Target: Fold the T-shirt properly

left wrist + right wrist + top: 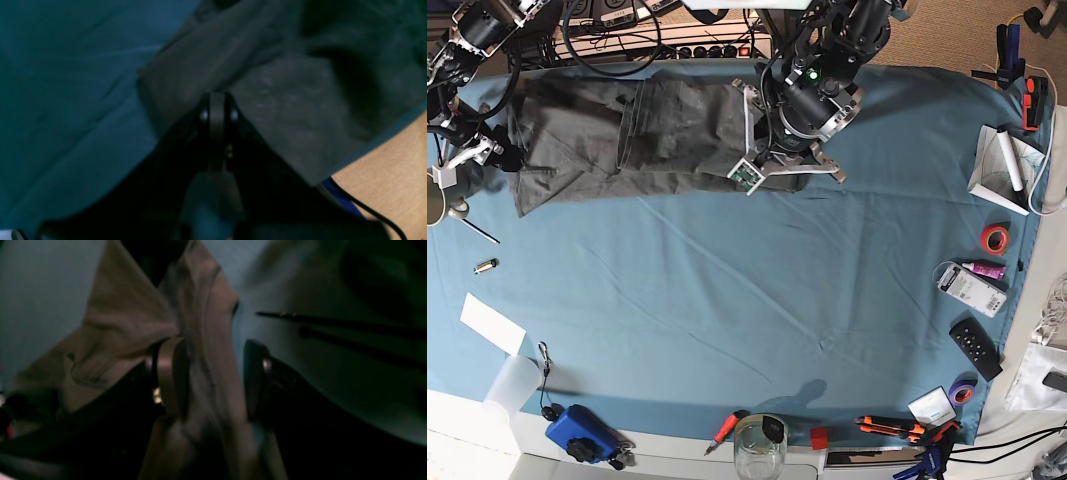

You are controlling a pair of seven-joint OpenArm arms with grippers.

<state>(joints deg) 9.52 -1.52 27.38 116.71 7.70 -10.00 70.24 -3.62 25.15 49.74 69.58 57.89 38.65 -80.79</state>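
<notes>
Glass jar [759, 447] at near table edge. Left gripper [217, 100] pinched together on T-shirt [627, 140] hem; right gripper [213, 380] part open around sleeve fold. Shirt across far-left of blue cloth [757, 300].

Clutter around the teal table cloth [757, 300]

Taking the table cloth as landmark: on its right edge lie a red tape roll [995, 238], a white packet with a pink tube [972, 281] and a black remote [976, 348]; near its right front corner sits a purple tape roll [963, 391]. Off its far right corner stands a white folded card with a marker [1005, 160]. At its front edge stand a glass jar [759, 448], a red-handled screwdriver [724, 430] and orange-handled tools [892, 427]. Off its left front corner rests a blue device [579, 433], with a white paper slip [492, 323] on the cloth nearby. Cables [617, 25] run behind its far edge.
</notes>
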